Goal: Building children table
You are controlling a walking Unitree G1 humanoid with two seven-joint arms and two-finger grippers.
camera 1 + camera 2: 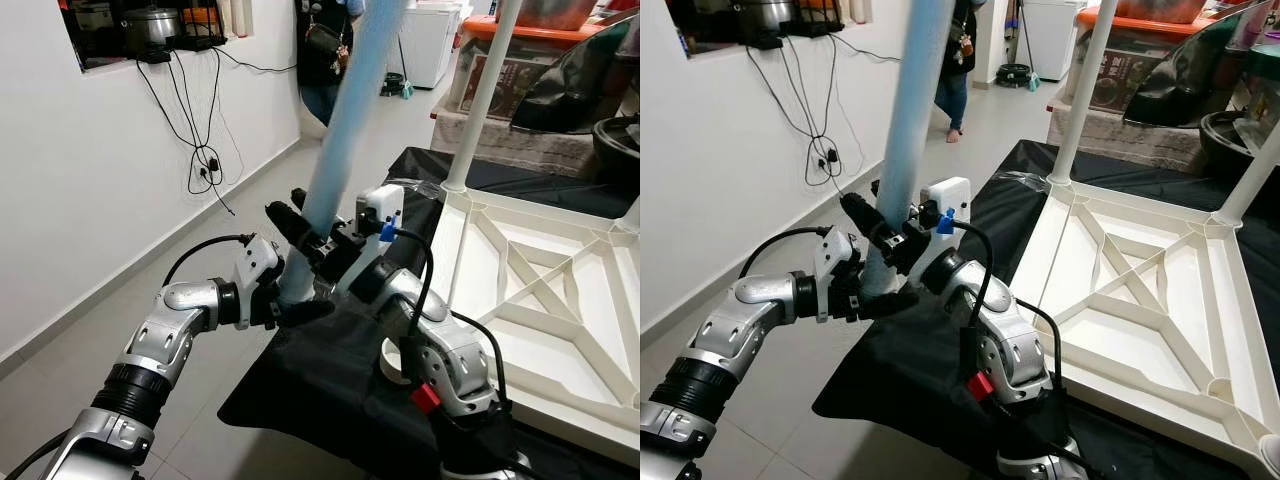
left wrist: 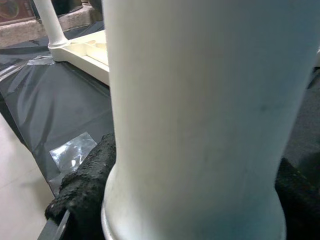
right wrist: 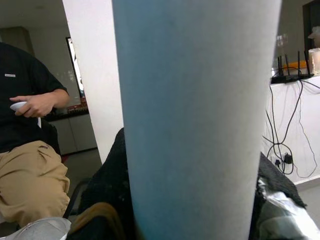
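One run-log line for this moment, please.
left claw: shut on table leg base | right claw: shut on table leg, higher | tabletop: upside down on black sheet

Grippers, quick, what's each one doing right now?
Left gripper: closed on the base of the pale blue table leg.
Right gripper: closed on the same leg, higher up.

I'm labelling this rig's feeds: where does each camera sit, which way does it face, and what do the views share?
Left eye: on the head, looking forward and down at the leg, both arms, and the tabletop.
Right eye: beside it, same scene; left end effector and right end effector clamp the leg.
Left wrist: looks along its fingers at the leg's base.
Right wrist: looks past the leg toward a seated person.
All four share the leg.
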